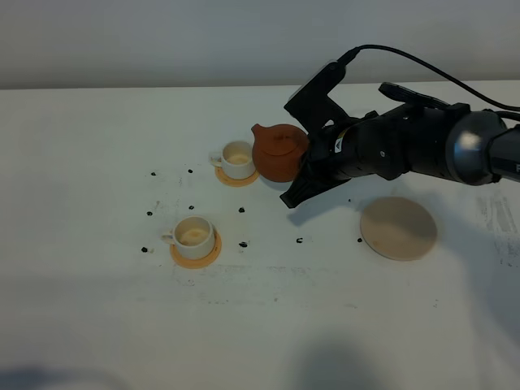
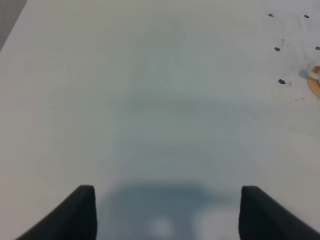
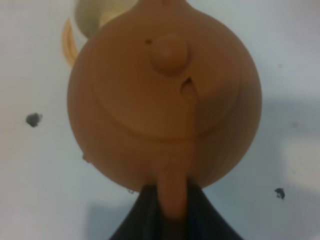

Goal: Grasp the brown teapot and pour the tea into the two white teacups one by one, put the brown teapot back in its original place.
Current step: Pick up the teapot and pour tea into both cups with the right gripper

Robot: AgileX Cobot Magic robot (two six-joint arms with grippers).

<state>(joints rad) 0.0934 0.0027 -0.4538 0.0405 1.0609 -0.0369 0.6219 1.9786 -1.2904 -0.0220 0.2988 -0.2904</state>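
The brown teapot [image 1: 279, 152] hangs just right of the far white teacup [image 1: 236, 159], its spout pointing toward that cup. My right gripper [image 1: 305, 168] is shut on the teapot's loop handle. In the right wrist view the teapot [image 3: 165, 100] fills the frame, the dark fingers [image 3: 145, 215] clamp its handle, and the far cup's rim [image 3: 97, 12] shows beyond the spout. The near white teacup [image 1: 194, 234] stands front left. Both cups show cream insides; no dark tea is visible. The pale beige disc coaster [image 1: 398, 228] lies bare at the right. My left gripper [image 2: 165, 215] is open over bare table.
Each cup stands on a small orange-tan coaster [image 1: 195, 251], [image 1: 237, 177]. Small black specks [image 1: 242, 210] are scattered on the white table [image 1: 97, 146] around the cups. An edge of one coaster [image 2: 315, 85] shows in the left wrist view.
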